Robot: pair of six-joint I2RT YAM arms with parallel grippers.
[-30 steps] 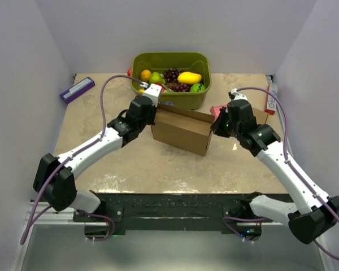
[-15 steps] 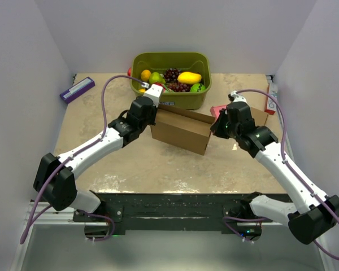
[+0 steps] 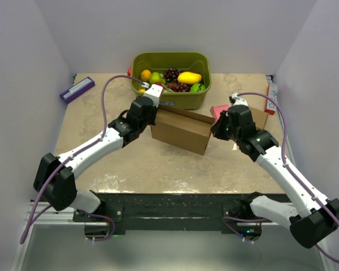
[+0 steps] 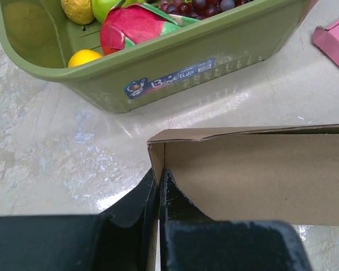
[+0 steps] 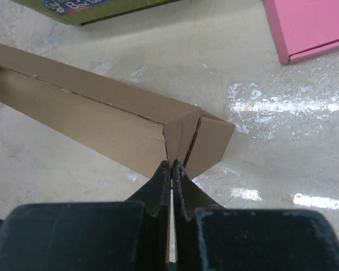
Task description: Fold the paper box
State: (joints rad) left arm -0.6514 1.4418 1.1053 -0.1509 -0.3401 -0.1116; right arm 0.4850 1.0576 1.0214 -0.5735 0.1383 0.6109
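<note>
Brown box point(image 3: 181, 131) is held up above the worktop point(image 3: 158, 164) between the pincers, left pincer point(image 4: 159, 179) and right pincer point(image 5: 171, 167) each clenching one end, seemingly bracing it upright for folding.

Dull brown cardboard for the paper box point(image 3: 181, 134), shiny smooth stone look on the bench point(image 3: 147, 164), glossy green plastic for the tub point(image 4: 175, 62), dull pink card for the block point(image 5: 311, 25), matt black plastic on the left end effector point(image 4: 159, 183).
</note>
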